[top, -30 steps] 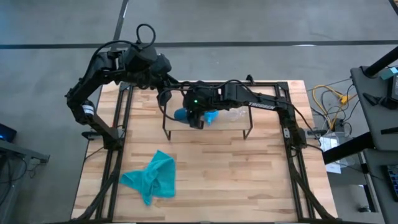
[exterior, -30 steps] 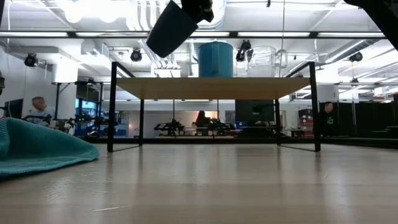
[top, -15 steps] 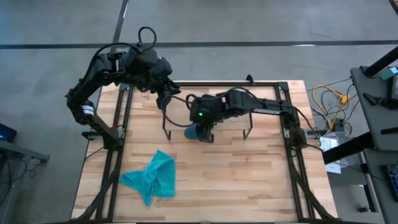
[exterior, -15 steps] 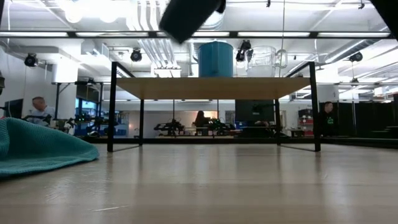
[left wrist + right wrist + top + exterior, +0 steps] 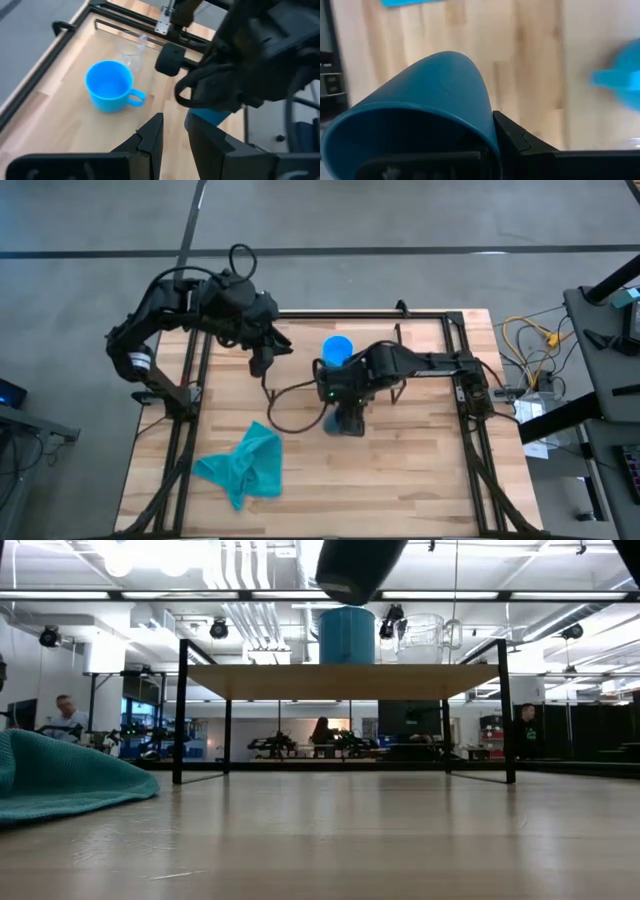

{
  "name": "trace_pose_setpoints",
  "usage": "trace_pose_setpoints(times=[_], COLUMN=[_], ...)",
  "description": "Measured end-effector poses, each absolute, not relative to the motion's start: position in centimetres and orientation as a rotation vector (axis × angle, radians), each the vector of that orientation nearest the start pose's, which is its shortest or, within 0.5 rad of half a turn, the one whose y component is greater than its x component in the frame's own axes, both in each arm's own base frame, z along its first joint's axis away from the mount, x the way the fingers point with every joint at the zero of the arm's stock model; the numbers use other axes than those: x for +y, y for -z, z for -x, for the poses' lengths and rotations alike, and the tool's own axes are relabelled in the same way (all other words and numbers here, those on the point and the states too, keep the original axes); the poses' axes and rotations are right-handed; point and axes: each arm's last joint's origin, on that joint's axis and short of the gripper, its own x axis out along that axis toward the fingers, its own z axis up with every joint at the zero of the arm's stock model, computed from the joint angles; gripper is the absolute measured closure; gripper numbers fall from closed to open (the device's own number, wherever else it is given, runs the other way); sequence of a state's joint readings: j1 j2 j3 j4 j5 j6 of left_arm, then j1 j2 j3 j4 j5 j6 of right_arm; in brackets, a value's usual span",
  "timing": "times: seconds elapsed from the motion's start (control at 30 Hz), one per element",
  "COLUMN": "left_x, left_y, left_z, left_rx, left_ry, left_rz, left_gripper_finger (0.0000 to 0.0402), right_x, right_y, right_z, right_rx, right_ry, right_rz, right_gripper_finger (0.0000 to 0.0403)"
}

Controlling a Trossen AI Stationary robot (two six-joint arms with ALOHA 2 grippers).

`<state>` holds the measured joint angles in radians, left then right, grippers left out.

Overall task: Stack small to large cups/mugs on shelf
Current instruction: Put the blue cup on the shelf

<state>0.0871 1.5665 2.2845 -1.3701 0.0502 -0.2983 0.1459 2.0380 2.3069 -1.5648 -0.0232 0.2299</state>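
The dark teal cup [image 5: 415, 105] is pinched at its rim by the right gripper [image 5: 340, 418], whose fingers [image 5: 520, 142] are shut tight on its wall, the cup tilted and empty, lifted clear of the table [image 5: 400, 470] just in front of the shelf [image 5: 345, 681]. On the shelf beyond those fingers stand 2 others, the blue mug [image 5: 109, 92], empty with its handle out, and just beside it the clear glass cup [image 5: 131, 54]. The left gripper [image 5: 174, 131] hovers near the shelf's left end, its fingers [image 5: 150, 140] partly apart and holding nothing; no writing is readable anywhere.

Right gripper [image 5: 343, 423] clamped shut, left gripper [image 5: 262, 360] parted
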Motion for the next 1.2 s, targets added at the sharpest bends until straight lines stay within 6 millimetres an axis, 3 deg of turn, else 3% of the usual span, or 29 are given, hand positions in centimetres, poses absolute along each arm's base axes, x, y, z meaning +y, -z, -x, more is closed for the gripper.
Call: trace_pose_setpoints(times=[0.17, 0.4, 0.63, 1.2], left_x=[0.4, -1.1, -1.5, -1.8], left_y=[-51.5, -51.5, -51.5, -51.5], left_z=[-24.1, -24.1, -24.0, -24.0], left_rx=[0.651, 0.662, 0.664, 0.666], left_ry=[-0.084, -0.026, -0.008, 0.011], left_rz=[0.348, 0.329, 0.321, 0.290], left_gripper_finger=[0.0326, 0.0327, 0.0327, 0.0327], right_x=[6.5, 9.0, 11.0, 10.9], right_y=[-34.5, -30.1, -27.2, -21.8], right_z=[-38.1, -37.4, -38.1, -37.4], right_rx=[1.408, 1.570, 1.506, 1.584], right_ry=[0.075, 0.079, 0.062, 0.121], right_rz=[-0.185, -0.127, -0.153, -0.240], right_gripper_finger=[0.0394, 0.0394, 0.0394, 0.0394])
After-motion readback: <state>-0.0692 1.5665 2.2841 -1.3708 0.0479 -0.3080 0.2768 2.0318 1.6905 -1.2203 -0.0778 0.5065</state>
